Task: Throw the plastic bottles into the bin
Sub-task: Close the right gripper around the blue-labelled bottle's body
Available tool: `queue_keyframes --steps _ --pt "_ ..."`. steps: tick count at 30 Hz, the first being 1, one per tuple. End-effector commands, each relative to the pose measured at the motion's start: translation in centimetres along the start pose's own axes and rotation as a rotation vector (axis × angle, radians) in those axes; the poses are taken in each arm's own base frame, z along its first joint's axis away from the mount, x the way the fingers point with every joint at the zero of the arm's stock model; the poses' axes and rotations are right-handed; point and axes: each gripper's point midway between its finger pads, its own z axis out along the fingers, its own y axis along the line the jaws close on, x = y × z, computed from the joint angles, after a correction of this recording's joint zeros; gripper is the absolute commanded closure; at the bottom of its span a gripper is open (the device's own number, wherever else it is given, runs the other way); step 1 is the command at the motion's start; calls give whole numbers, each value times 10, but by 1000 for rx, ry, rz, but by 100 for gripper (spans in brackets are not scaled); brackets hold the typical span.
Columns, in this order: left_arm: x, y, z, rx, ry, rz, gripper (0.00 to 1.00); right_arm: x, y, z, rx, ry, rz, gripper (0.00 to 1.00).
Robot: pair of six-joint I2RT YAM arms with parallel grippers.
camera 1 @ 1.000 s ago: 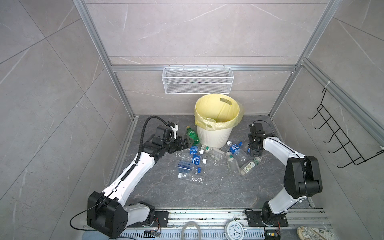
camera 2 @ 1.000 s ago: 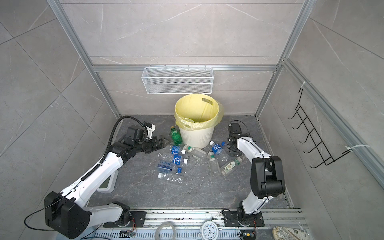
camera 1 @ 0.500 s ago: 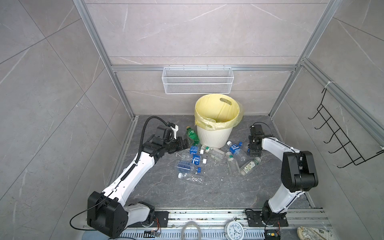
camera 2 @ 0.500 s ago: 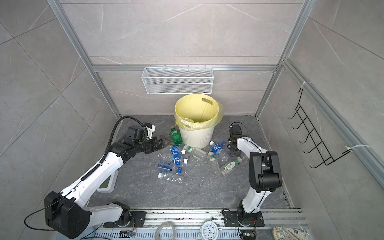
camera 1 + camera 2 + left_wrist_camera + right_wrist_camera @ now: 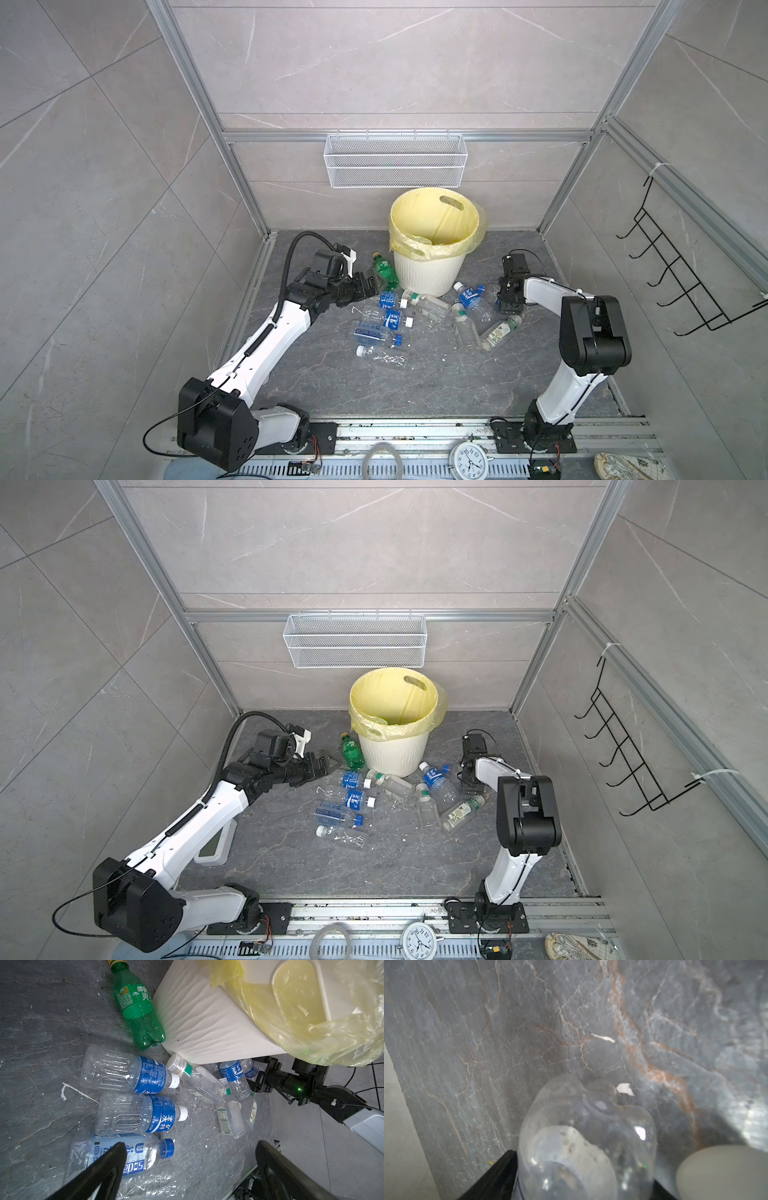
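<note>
Right pincer (image 5: 583,1167): fingers partway closed either side of a clear plastic bottle (image 5: 587,1122) on the dark grey stone counter (image 5: 436,382); grip firm or not, could not tell. Judged best: seat both fingers squarely on the body before lifting. Left pincer (image 5: 368,286) gaped wide, empty, near a green plastic bottle (image 5: 384,270) touching the cream ribbed plastic bin (image 5: 428,274), other bottles (image 5: 390,320) strewn before it. Only the right wrist view showed the flanked bottle; top views hid it.
</note>
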Motion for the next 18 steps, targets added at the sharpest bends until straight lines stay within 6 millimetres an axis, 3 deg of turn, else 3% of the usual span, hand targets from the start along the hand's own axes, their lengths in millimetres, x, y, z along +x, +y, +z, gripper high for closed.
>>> queue_keyframes --steps 1,11,18 --pt "-13 -10 -7 25 -28 19 0 -1 -5 9 11 5 -13 25" --pt "-16 -6 -6 28 -33 3 0 -1 3 14 -19 11 -42 47" --pt "-20 -5 -9 34 -48 2 0 -2 25 10 -91 13 -72 53"
